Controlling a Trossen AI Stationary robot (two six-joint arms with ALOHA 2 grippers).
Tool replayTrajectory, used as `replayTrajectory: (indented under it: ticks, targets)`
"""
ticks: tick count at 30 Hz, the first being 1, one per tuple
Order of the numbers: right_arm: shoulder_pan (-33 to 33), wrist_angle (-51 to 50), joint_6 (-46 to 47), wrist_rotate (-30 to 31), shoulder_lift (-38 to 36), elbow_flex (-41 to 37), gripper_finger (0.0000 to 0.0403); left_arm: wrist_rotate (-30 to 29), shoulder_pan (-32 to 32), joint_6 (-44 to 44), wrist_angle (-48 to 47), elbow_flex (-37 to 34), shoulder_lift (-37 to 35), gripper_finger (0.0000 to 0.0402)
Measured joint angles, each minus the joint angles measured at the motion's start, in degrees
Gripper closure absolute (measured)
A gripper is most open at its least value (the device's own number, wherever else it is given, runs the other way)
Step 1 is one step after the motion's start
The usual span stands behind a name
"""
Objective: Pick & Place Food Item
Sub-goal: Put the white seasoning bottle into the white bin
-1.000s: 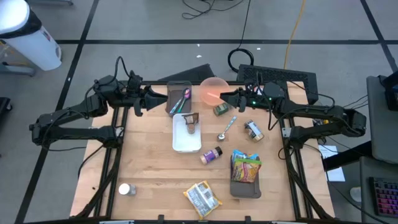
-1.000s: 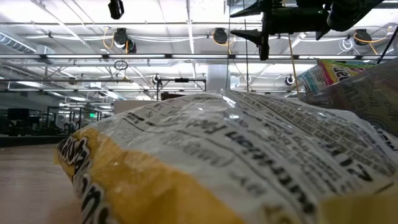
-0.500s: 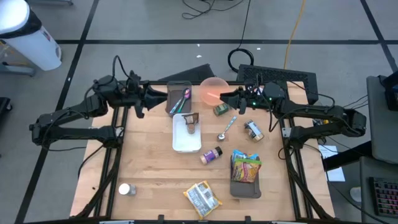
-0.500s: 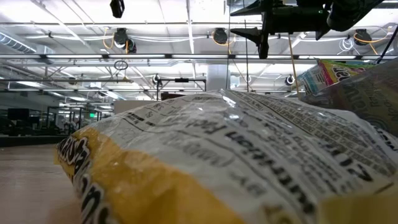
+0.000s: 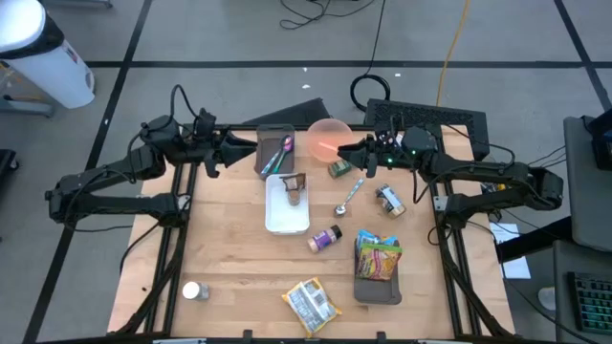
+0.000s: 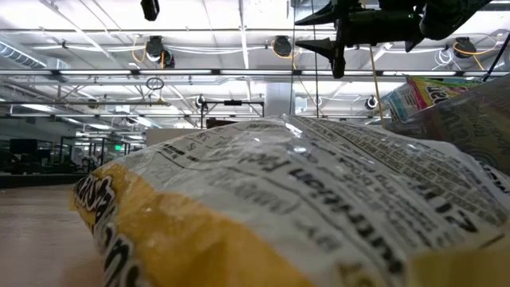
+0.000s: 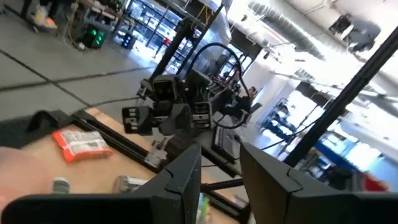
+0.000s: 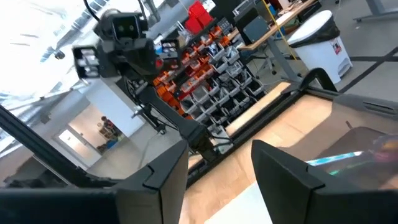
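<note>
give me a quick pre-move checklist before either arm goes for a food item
1. Left gripper empty, fingers apart: ok.
2. Right gripper empty, fingers apart: ok.
3. Both grippers raised off the table: ok, per low view.
4. Chip bag lying free near the front edge: ok.
5. White tray has bare room: ok.
6. Which food item is the target: cannot tell.

snack bag point(image 6: 263, 207) blocking most of the low view, its edges cut off
</note>
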Motion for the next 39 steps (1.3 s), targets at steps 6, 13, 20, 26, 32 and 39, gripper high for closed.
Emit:
replayTrajectory:
  ticks: [6, 13, 20, 26, 32, 39]
  targets:
    - [0.0, -1.09, -1.33, -0.01, 0.0, 0.0, 0.0234, 4.92, -2.42, -1.79, -0.06, -0.07, 1.03, 0.0284]
    - [0.0, -4.22, -2.99, -0.02, 0.0, 0.0, 0.0234, 6.39, -10.09, -0.97, 1.9, -0.04, -1.37, 0.0284]
    - [0.0, -5.18, -3.01, -0.04, 0.0, 0.0, 0.0234, 0.59, -18.48, -5.6, -8.89, -0.02, -6.01, 0.0284]
    - [0.0, -5.45, -2.1, -1.45, 0.0, 0.0, 0.0234, -3.8, -27.27, -14.17, -16.88, -0.02, -7.52, 0.0284]
    - [0.0, -6.5, -1.47, -1.55, 0.0, 0.0, 0.0234, -6.37, -36.34, -24.04, -31.41, 3.69, -5.37, 0.0284]
    - [1.3, -8.59, -1.52, -1.55, 0.0, 0.0, 0.0234, -9.29, -48.09, -33.72, -54.12, 16.78, 3.93, 0.0284]
